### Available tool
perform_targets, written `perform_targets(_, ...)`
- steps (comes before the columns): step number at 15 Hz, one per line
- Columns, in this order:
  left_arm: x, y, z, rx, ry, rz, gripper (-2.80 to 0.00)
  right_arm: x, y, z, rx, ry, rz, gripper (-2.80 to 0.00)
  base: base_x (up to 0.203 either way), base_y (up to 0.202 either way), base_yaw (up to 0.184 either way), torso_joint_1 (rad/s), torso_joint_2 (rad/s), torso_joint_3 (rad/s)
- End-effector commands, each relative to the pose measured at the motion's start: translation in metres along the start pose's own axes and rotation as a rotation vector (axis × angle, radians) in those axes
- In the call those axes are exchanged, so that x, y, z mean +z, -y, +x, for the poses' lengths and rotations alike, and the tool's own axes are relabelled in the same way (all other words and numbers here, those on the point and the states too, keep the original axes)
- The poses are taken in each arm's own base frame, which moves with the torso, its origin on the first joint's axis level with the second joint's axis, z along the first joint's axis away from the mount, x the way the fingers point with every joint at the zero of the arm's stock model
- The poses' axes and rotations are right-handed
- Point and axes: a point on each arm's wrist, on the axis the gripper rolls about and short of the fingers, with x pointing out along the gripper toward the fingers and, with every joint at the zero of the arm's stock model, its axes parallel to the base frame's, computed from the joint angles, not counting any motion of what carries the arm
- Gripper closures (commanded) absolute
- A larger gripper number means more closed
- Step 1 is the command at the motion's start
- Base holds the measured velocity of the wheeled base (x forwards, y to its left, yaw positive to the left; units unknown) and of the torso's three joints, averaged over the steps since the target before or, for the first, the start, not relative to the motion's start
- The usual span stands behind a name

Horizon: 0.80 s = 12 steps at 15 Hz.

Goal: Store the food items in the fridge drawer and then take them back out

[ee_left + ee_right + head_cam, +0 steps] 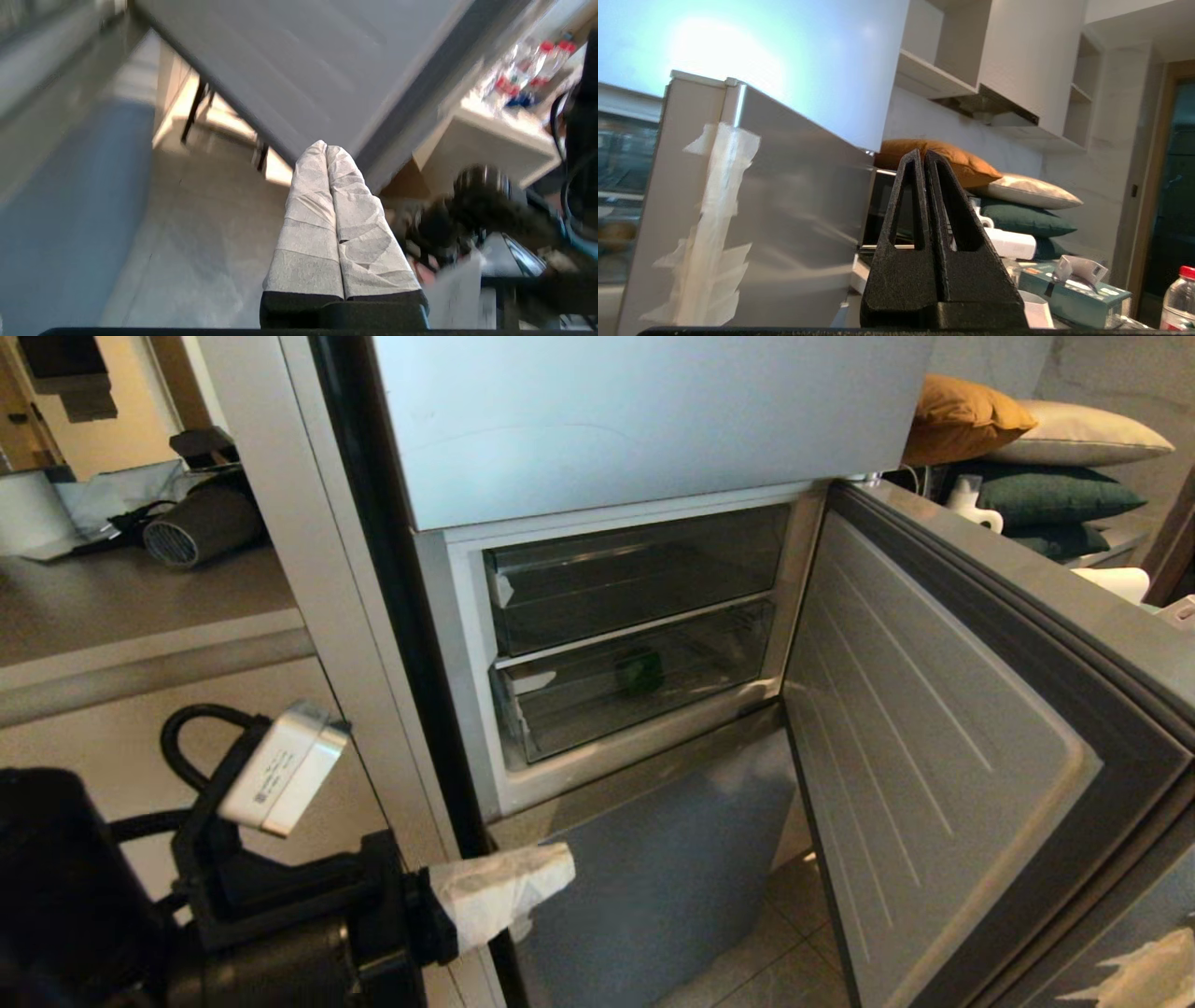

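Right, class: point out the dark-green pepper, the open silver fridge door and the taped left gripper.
dark-green pepper (639, 670): head view, its middle, behind clear drawer front.
open silver fridge door (920, 747): head view, ribbed inner panel.
taped left gripper (560, 868): head view, tip.

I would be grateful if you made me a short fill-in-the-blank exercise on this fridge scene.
1. The green pepper lies in the ____ of the two clear drawers.
2. The fridge door beside the drawers stands ____.
3. The left pincer, its fingers wrapped in white tape, is ____ and holds nothing.
4. The orange pillow lies ____ the fridge door in the head view.

Missing words: lower; open; shut; above
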Motion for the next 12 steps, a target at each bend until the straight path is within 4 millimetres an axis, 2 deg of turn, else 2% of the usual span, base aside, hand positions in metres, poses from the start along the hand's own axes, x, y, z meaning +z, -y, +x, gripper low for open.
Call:
perform_targets(1,0.019,0.0,0.028,-0.028,0.044,0.019,0.0,0.0,0.0,0.0,0.005,0.002,-0.001,0.0,0.0,0.0,0.0,0.0,0.0,0.0)
perform_targets(2,0.029,0.0,0.049,-0.051,0.064,0.031,0.0,0.0,0.0,0.0,0.005,0.002,0.001,0.0,0.0,0.0,0.0,0.0,0.0,0.0)
perform_targets(3,0.031,0.0,0.073,-0.073,0.058,0.046,0.0,-0.001,0.0,0.0,0.007,-0.007,0.004,0.0,0.0,0.0,0.0,0.0,0.0,0.0)
perform_targets(6,0.024,0.008,0.143,-0.181,0.046,0.152,0.0,-0.004,-0.001,0.0,0.013,-0.039,0.004,0.0,0.0,0.0,0.0,0.0,0.0,0.0)
perform_targets(9,0.015,0.018,0.188,-0.298,0.059,0.237,0.0,-0.005,-0.001,0.0,0.014,-0.05,0.002,0.0,0.0,0.0,0.0,0.0,0.0,0.0)
perform_targets(12,0.003,0.017,0.224,-0.341,0.144,0.281,0.0,-0.005,-0.001,0.0,0.014,-0.051,0.0,0.0,0.0,0.0,0.0,0.0,0.0,0.0)
